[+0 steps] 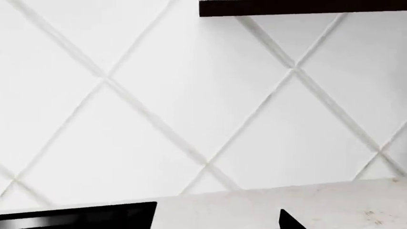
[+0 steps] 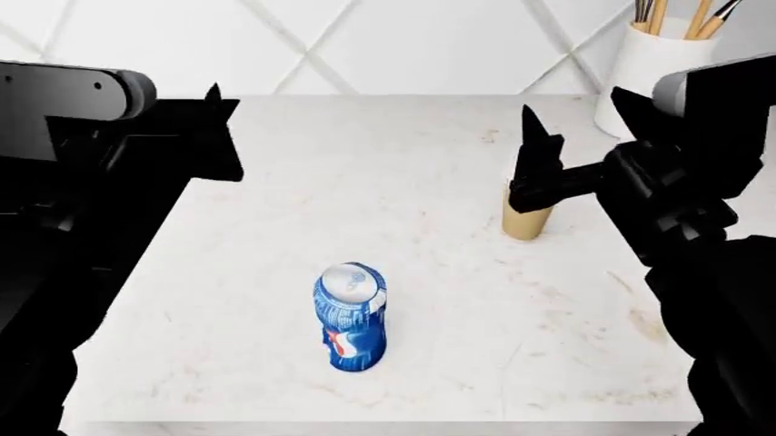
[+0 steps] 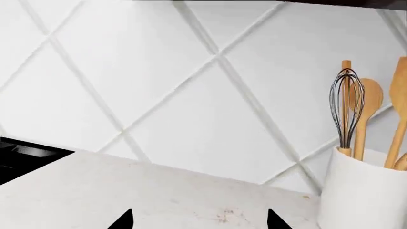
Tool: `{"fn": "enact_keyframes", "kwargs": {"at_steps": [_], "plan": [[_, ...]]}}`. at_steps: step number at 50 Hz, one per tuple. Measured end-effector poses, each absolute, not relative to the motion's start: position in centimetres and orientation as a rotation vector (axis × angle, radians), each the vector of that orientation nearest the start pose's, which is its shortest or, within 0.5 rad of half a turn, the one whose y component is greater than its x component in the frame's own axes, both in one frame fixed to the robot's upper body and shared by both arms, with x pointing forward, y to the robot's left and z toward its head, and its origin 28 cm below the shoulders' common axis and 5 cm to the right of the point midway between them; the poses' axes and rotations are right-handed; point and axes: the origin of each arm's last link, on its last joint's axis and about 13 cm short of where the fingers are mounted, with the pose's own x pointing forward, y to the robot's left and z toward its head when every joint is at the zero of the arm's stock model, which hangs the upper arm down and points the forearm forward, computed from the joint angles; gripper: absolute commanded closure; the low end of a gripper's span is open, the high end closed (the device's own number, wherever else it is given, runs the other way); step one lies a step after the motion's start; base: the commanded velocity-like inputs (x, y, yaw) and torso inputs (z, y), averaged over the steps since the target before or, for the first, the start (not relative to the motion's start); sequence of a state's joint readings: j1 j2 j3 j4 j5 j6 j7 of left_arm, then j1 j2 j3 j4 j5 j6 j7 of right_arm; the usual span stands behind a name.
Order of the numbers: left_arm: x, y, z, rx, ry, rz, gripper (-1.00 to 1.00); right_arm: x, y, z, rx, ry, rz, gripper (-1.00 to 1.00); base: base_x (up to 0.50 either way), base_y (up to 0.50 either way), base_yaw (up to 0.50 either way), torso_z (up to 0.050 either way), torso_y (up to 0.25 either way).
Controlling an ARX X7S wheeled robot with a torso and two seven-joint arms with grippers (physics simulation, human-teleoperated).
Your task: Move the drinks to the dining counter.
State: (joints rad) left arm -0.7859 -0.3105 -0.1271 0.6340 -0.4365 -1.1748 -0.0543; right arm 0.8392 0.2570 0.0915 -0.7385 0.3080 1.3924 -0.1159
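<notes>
A blue soda can (image 2: 351, 318) with a silver top stands upright on the white marble top (image 2: 401, 163), near its front edge. Further back and to the right is the tan coffee cup (image 2: 526, 221); only its lower part shows, the lid being hidden behind my right gripper (image 2: 533, 159). That gripper (image 3: 200, 222) is open, with only bare marble between its fingertips (image 3: 124, 222). My left gripper (image 2: 216, 118) hovers at the marble top's back left, far from both drinks. One fingertip (image 1: 289, 222) sits wide of centre, nothing held. The dining counter is out of view.
A white utensil holder (image 2: 649, 64) with wooden spoons and a whisk (image 3: 346, 107) stands at the back right corner, close to my right arm. A black cooktop (image 3: 25, 160) lies left of the marble. A diamond-tiled wall (image 2: 401, 41) closes off the back.
</notes>
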Motion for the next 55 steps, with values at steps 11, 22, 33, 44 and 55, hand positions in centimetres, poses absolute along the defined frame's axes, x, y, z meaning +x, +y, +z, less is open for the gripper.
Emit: {"fn": "enact_keyframes", "kwargs": {"at_steps": [11, 22, 33, 44, 55], "plan": [[25.5, 25.6, 25.6, 0.086, -0.158, -0.165, -1.0, 25.8, -13.9, 24.9, -0.055, 0.038, 0.207, -1.0, 0.0, 0.0, 0.0, 0.0, 0.0], [25.5, 25.5, 25.6, 0.103, -0.131, -0.192, -1.0, 26.0, -13.8, 24.0, -0.023, 0.158, 0.223, -1.0, 0.0, 0.0, 0.0, 0.0, 0.0], [25.5, 25.6, 25.8, 0.105, -0.129, -0.197, -1.0, 25.8, -14.2, 23.7, -0.012, 0.221, 0.183, -1.0, 0.0, 0.0, 0.0, 0.0, 0.0], [25.4, 25.7, 25.7, 0.104, -0.126, -0.196, -1.0, 25.7, -14.6, 23.3, -0.004, 0.259, 0.137, -1.0, 0.0, 0.0, 0.0, 0.0, 0.0], [25.4, 25.7, 25.6, 0.104, -0.125, -0.197, -1.0, 26.7, -14.7, 22.5, 0.009, 0.308, 0.135, -1.0, 0.0, 0.0, 0.0, 0.0, 0.0]]}}
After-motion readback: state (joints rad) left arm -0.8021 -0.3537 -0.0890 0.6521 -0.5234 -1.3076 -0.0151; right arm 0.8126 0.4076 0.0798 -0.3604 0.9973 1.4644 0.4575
